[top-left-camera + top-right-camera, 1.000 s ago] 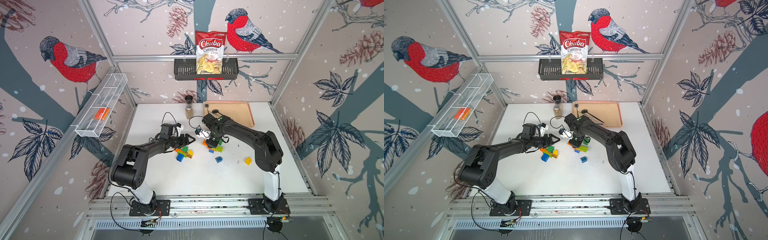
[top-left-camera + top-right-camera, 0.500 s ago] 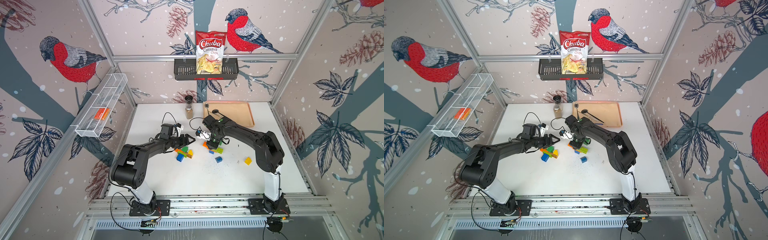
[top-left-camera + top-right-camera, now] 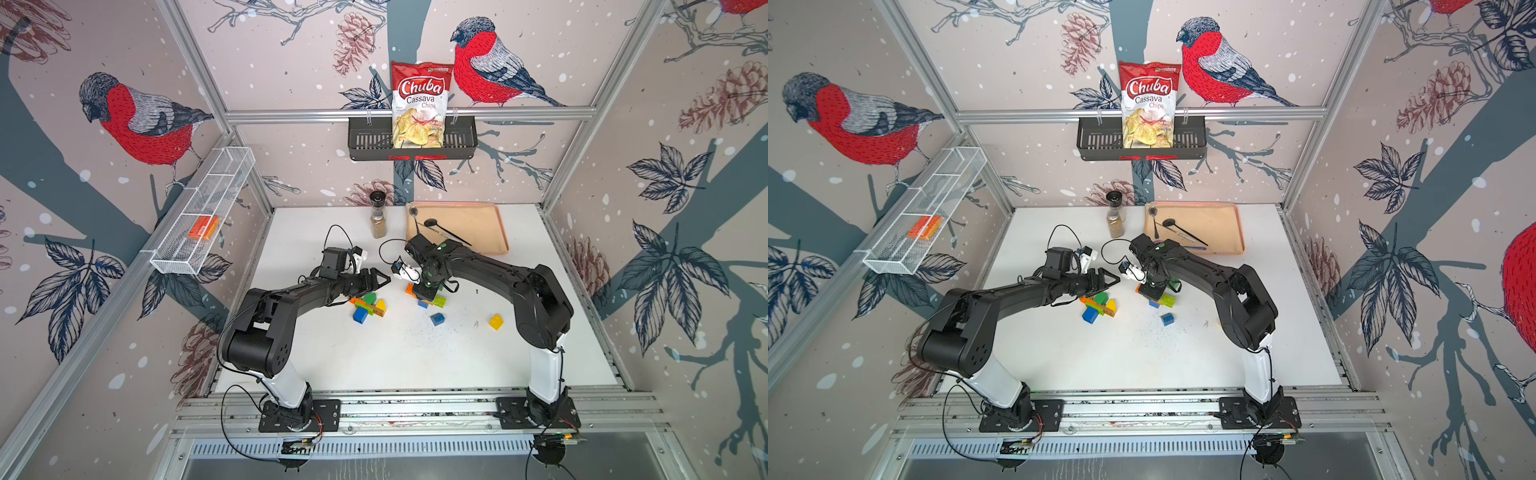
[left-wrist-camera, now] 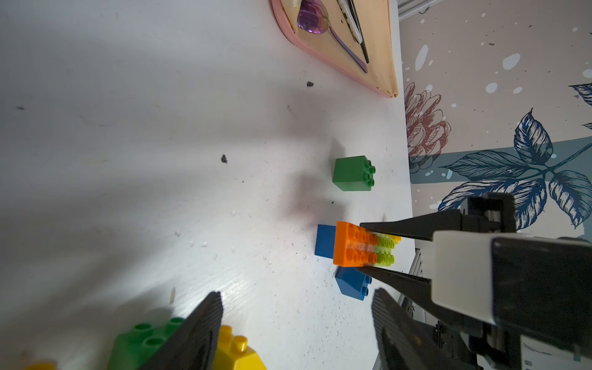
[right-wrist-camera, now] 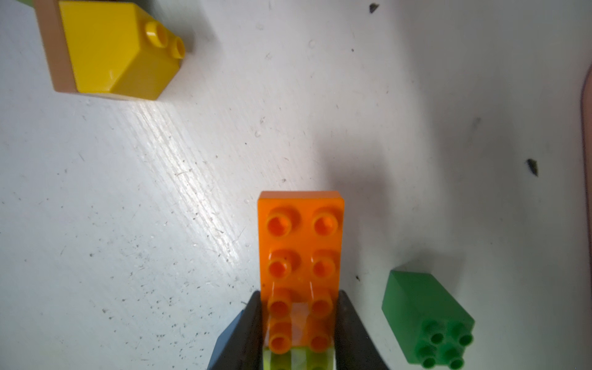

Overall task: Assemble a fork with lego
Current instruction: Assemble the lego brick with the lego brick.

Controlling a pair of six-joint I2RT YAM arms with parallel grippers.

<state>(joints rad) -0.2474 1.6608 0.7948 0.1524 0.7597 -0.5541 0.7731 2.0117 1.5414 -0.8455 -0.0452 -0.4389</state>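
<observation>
Right wrist view: my right gripper [image 5: 301, 299] pinches the orange brick [image 5: 301, 243] by its long sides, with a lime green brick [image 5: 299, 360] joined at its end. In a top view, my left gripper [image 3: 381, 279] gapes, holding nothing, at about 9 o'clock of that brick. Whether the brick touches the table [image 3: 415, 365] is unclear.

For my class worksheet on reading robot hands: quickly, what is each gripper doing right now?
Left gripper: open, holding nothing.
Right gripper: shut on the orange brick.

Right fingers [image 3: 1152, 292] clamp an orange brick [image 3: 1138, 287]; left fingers [image 3: 1108, 276] stand apart.
</observation>
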